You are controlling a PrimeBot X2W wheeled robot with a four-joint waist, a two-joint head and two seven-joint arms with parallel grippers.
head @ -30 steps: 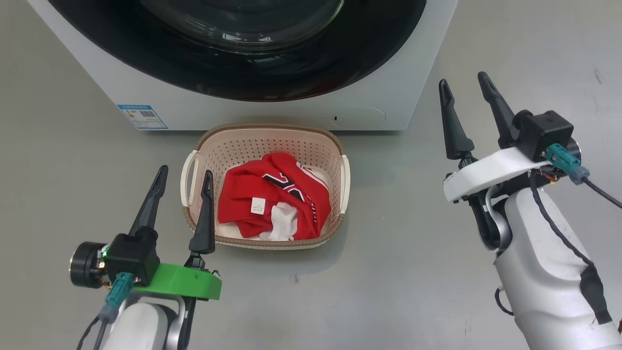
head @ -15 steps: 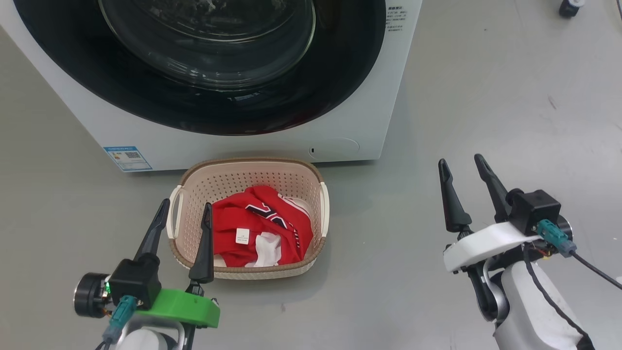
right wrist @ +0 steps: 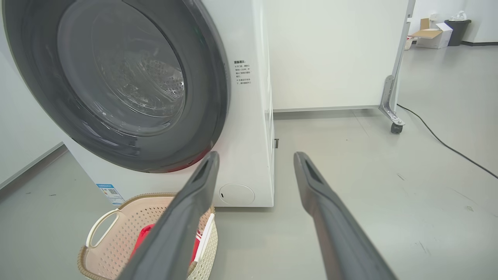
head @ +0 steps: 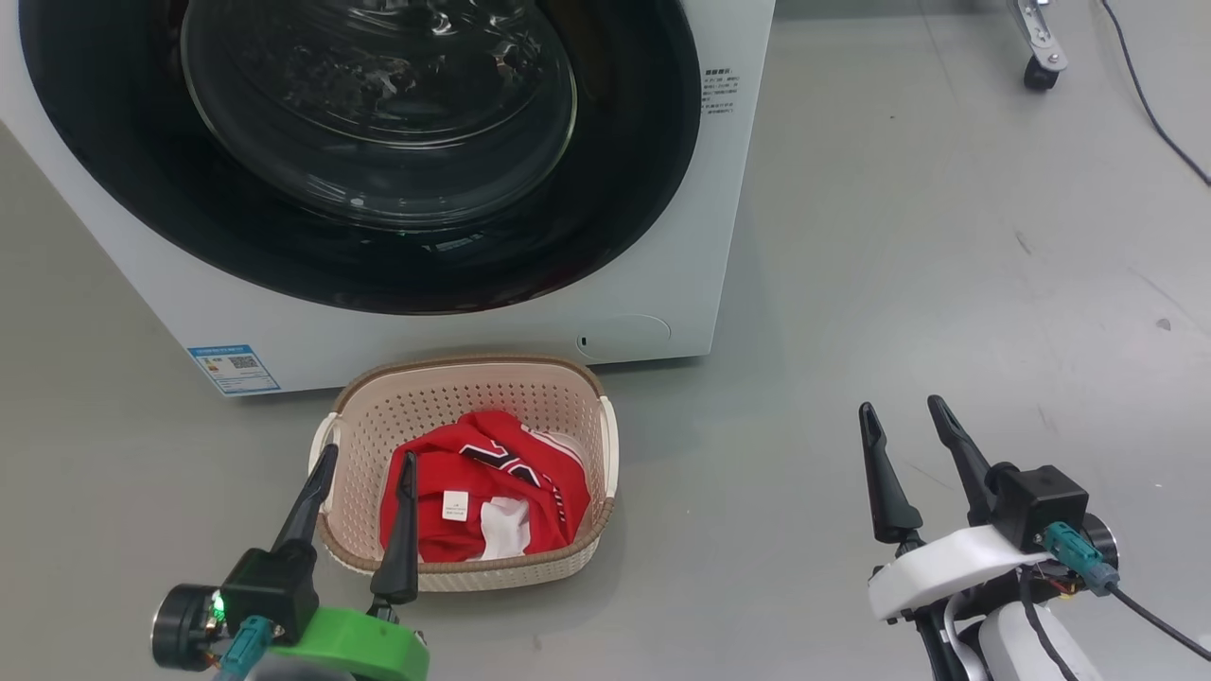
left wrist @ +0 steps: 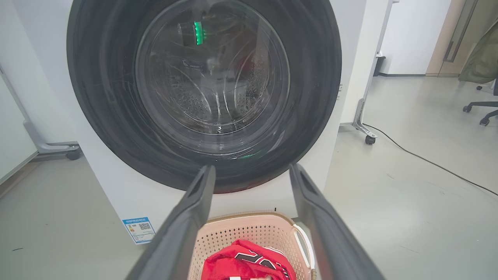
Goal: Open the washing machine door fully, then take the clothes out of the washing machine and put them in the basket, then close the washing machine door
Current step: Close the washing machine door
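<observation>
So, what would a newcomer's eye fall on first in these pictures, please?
The bright red clothes heaped in the cream basket on the grey floor. Right behind looms the washing machine door, glossy black and shut. The left gripper and right gripper stand open in front.

Lab or office-type test rm, going by the fittings.
The washing machine [right wrist: 256, 136] is standing free on a bare grey floor [head: 946, 284]. Behind it a white partition panel [right wrist: 330, 54] is resting on a metal leg w/ a castor [right wrist: 396, 128], & a black cable [right wrist: 439, 142] is trailing across the floor. An office chair base [left wrist: 480, 112] is showing at the floor's far right edge in the left wrist view; a cardboard box [right wrist: 428, 37] & a black bin [right wrist: 457, 29] are sitting in the far corner; a tan door [left wrist: 467, 35] is showing beyond.
</observation>
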